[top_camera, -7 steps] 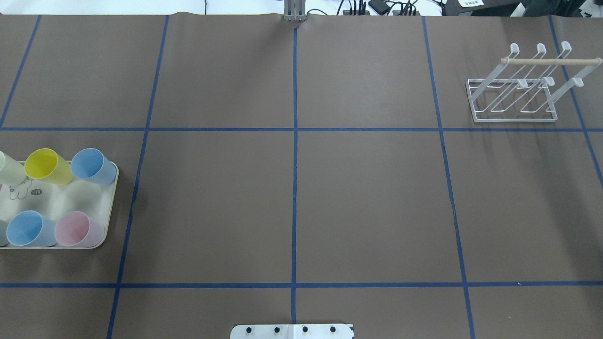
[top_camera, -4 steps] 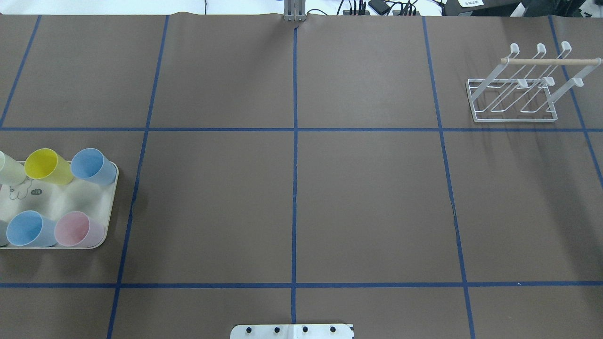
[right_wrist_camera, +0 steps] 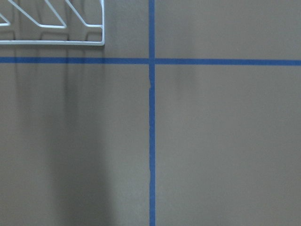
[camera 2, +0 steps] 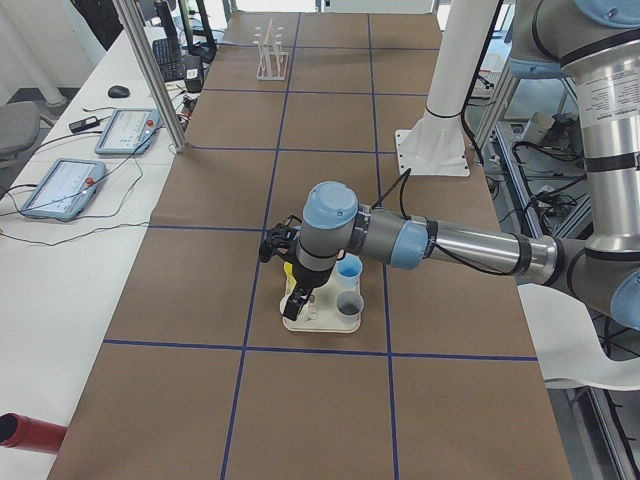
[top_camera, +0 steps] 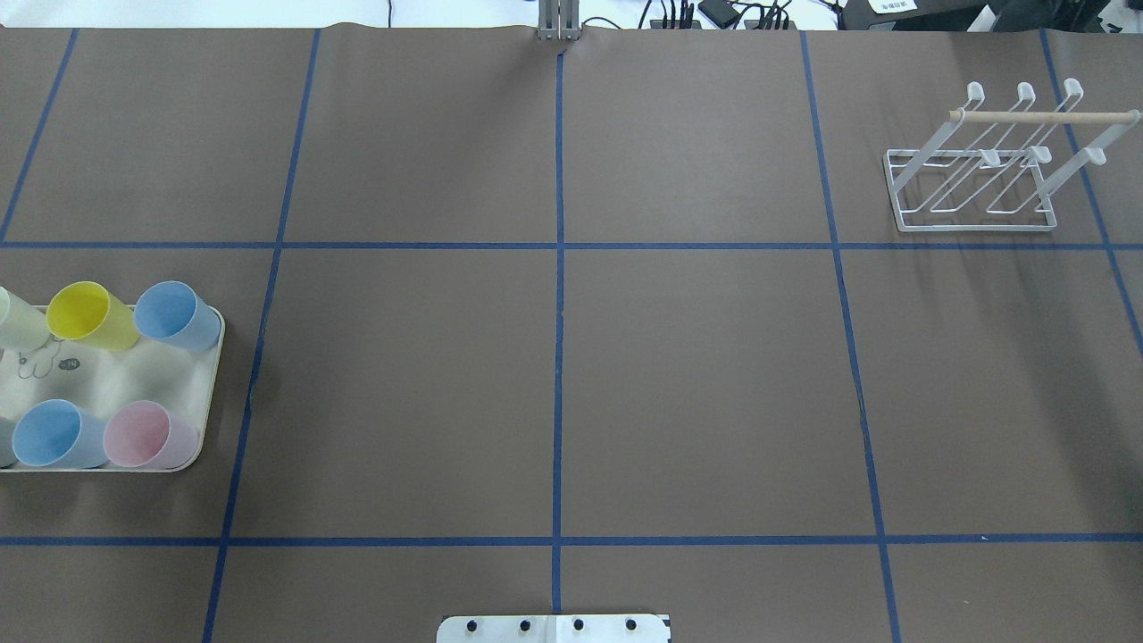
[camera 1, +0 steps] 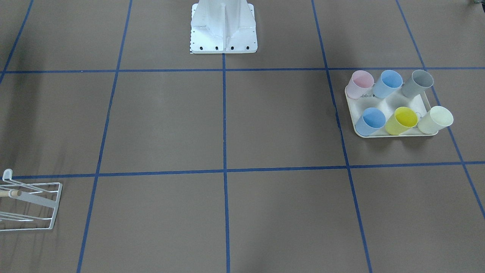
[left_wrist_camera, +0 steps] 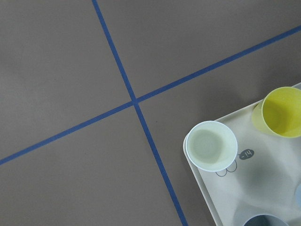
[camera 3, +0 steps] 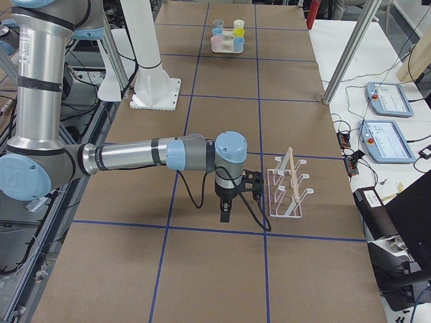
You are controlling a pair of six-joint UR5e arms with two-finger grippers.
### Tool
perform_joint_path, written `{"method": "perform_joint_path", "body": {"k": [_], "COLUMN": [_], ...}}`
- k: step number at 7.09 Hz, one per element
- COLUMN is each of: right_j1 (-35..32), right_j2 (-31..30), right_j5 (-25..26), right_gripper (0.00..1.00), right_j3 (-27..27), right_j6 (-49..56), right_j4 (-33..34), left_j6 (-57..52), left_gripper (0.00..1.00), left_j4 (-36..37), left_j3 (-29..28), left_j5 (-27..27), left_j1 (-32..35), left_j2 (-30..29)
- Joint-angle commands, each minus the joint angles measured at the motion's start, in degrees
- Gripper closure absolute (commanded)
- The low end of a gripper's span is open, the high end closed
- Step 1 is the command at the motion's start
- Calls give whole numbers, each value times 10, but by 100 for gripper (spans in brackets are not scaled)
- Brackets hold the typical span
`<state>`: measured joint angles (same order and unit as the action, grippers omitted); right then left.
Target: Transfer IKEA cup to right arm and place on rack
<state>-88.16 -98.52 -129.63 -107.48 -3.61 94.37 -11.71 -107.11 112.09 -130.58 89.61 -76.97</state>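
Brown taped table (top_camera: 696, 384): cup tray (top_camera: 125, 375) below my left gripper (camera 2: 297, 300), rack (top_camera: 973, 228) near my right gripper (camera 3: 224, 214). I cannot tell whether either gripper is spread.

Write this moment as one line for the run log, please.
stage: before pickup | left gripper: over tray edge, opening unclear | right gripper: beside rack, opening unclear | cups: six on tray, none on rack

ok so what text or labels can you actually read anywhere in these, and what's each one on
"abbit": printed on the cream rectangular plastic tray, in the front-facing view; its start is hidden behind the pale pink plastic cup.
Small dark oval mark on that tray: pale characters, too blurred to read.
Blue-framed tablet screens: too small to read.
Nothing else readable.
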Motion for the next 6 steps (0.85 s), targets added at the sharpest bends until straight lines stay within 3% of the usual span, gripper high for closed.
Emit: {"method": "perform_joint_path", "body": {"k": [1, 2, 4, 5, 6], "right_j1": [4, 5, 45, 56, 84], "right_j2": [-4, -4, 3, -2, -6], "right_j5": [-2, -5, -33, -86, -100], "right_gripper": [0, 0, 0, 0, 0], "right_j3": [-2, -11, -31, -31, -36], "right_j6": [2, -5, -9, -44, -112], "right_j4": [-141, -167, -194, -233, -270], "left_j6": [0, 1, -1, -2, -3], "left_gripper": [0, 0, 0, 0, 0], "left_j4": [-115, -125, -135, -160, -181], "left_j3": [-16, -22, -26, -26, -43], "left_j5": [2, -3, -6, -6, -6], "left_j1": [0, 0, 0, -2, -15], "left_j2": [-19, -49, -52, -49, -46]}}
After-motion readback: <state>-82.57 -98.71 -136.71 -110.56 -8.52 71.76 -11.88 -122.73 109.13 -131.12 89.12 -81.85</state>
